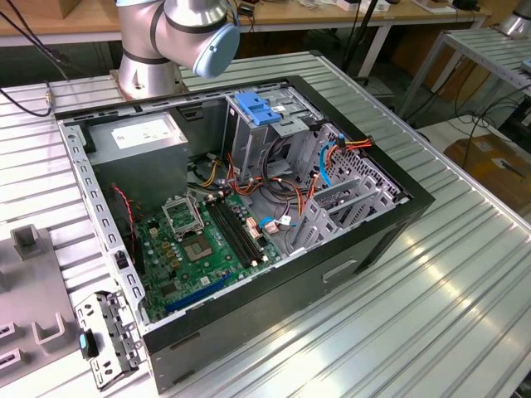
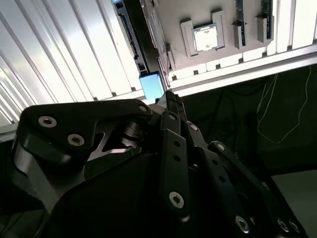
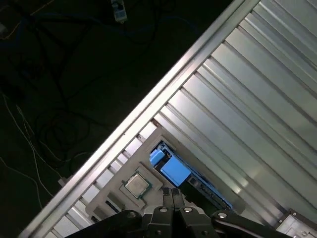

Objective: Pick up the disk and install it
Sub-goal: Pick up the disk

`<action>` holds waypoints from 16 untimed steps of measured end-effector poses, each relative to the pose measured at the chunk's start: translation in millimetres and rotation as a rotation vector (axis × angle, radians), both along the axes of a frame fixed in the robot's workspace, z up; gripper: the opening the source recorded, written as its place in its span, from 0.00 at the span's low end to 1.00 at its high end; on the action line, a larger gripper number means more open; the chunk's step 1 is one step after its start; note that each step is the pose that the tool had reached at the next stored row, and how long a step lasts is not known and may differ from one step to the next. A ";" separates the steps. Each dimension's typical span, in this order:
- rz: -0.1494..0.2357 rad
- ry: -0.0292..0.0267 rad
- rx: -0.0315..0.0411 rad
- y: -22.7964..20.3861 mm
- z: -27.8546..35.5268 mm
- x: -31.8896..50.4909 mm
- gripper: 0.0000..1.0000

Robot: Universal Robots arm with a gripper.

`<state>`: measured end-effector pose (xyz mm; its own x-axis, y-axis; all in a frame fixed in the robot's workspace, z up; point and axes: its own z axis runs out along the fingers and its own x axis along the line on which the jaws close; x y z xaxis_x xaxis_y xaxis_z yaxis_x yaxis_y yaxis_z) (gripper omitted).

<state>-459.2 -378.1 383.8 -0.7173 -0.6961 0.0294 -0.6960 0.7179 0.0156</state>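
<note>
In the first wrist view the disk [image 3: 173, 171] stands on edge in a grey fixture plate [image 3: 116, 191] on the ribbed metal table, its blue plastic rail facing me. My gripper [image 3: 171, 192] hangs just above it, apart from it, with the black fingertips pressed together and nothing between them. In the second wrist view the gripper [image 2: 171, 96] points at the blue end of the disk [image 2: 151, 85]. The open computer case [image 1: 249, 207], with its metal drive cage [image 1: 265, 133] under a blue latch, lies in the exterior view.
A processor chip [image 3: 137, 184] sits in a pocket of the fixture beside the disk. A loose metal bracket [image 1: 104, 340] lies near the case's front corner. The table edge [image 3: 148, 104] runs close by, with dark floor and cables beyond. The grey power supply [image 1: 137, 137] fills the case's rear corner.
</note>
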 end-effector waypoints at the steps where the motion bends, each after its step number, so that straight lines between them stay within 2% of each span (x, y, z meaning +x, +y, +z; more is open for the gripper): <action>1: 0.024 0.0000 0.0000 0.0 0.0 0.0 0.11; 11: 0.199 0.0000 0.0000 0.0 -0.1 0.0 0.11; 13: 0.251 0.0000 0.0000 0.0 -0.1 0.0 0.11; 16: 0.300 -0.0004 0.0000 0.0 -0.1 0.0 0.11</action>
